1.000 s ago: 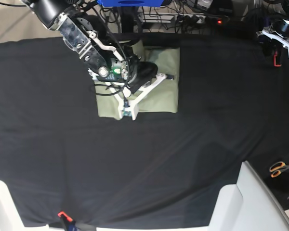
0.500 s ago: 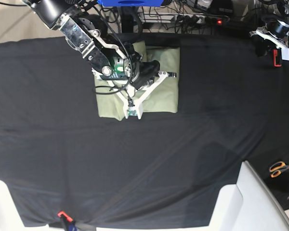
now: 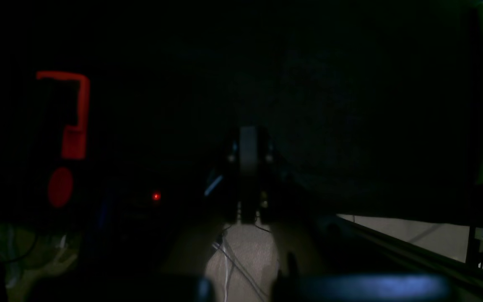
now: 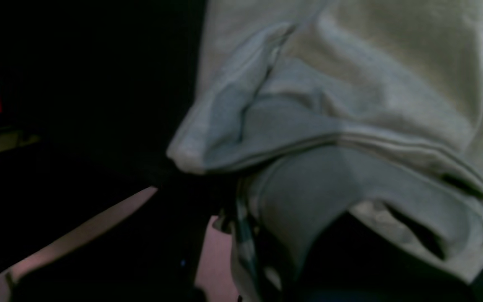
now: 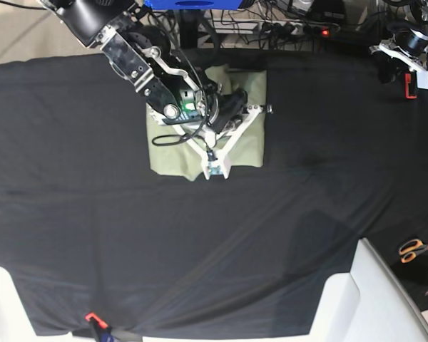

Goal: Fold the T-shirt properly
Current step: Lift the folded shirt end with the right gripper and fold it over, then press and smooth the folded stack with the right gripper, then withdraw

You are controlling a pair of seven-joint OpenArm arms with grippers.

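The pale green T-shirt [image 5: 246,139] lies folded into a rectangle on the black cloth [image 5: 200,235], at the back middle. My right arm reaches over it from the upper left, and my right gripper [image 5: 265,109] is shut over the shirt's right half. Folded layers and a hem of the T-shirt [image 4: 350,96] fill the right wrist view, where cloth lies against dark fingers low in the frame. Whether any cloth is pinched does not show. My left gripper [image 5: 401,60] hangs shut and empty near the table's back right corner. Its closed fingers [image 3: 247,167] show in the dark left wrist view.
Orange-handled scissors [image 5: 414,249] lie off the cloth at the right edge. A red clamp [image 5: 411,85] sits by the left arm. White furniture [image 5: 364,299] stands at the front right and front left. An orange clip [image 5: 93,317] holds the cloth's front edge. Cables run along the back.
My right arm has slid to the right across the shirt, its fingertips over the shirt's right half. The left arm shifted slightly at the back right, then held still.
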